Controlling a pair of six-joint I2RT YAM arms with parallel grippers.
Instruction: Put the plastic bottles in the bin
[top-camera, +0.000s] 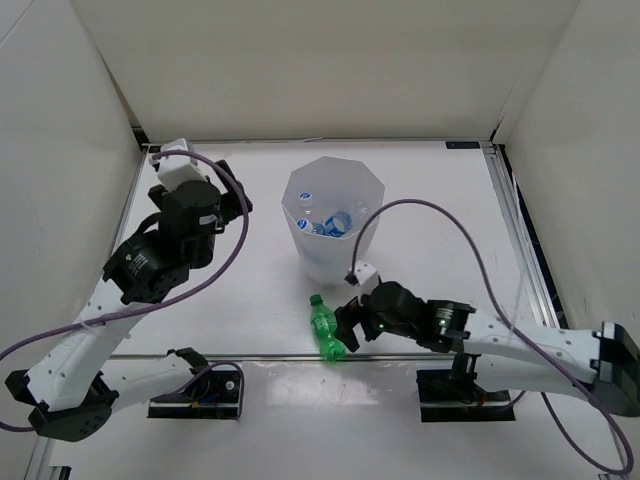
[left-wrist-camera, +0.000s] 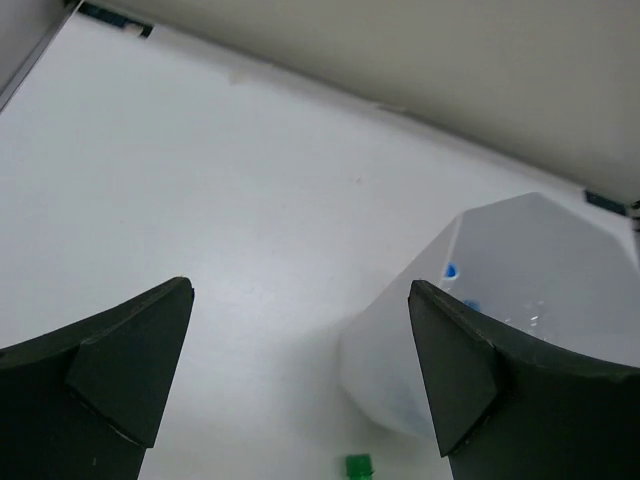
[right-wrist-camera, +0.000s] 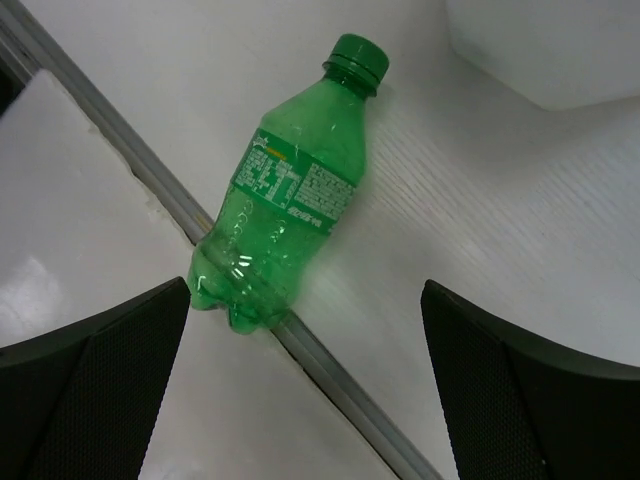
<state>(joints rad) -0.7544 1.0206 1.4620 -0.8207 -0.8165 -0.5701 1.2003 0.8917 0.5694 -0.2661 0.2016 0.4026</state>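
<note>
A green plastic bottle (top-camera: 326, 327) lies on its side at the table's near edge, its base on the metal rail; it fills the right wrist view (right-wrist-camera: 285, 190). The white translucent bin (top-camera: 333, 221) stands mid-table and holds several clear bottles with blue labels and white caps (top-camera: 329, 222). My right gripper (top-camera: 352, 322) is open and empty, just right of the green bottle, which lies ahead of its jaws (right-wrist-camera: 305, 380). My left gripper (top-camera: 232, 199) is open and empty, raised left of the bin. In the left wrist view the bin (left-wrist-camera: 520, 300) and the green cap (left-wrist-camera: 358, 466) show.
A metal rail (top-camera: 270, 356) runs along the table's near edge under the bottle's base. White walls enclose the table on the left, back and right. A purple cable (top-camera: 440, 215) arcs over the table right of the bin.
</note>
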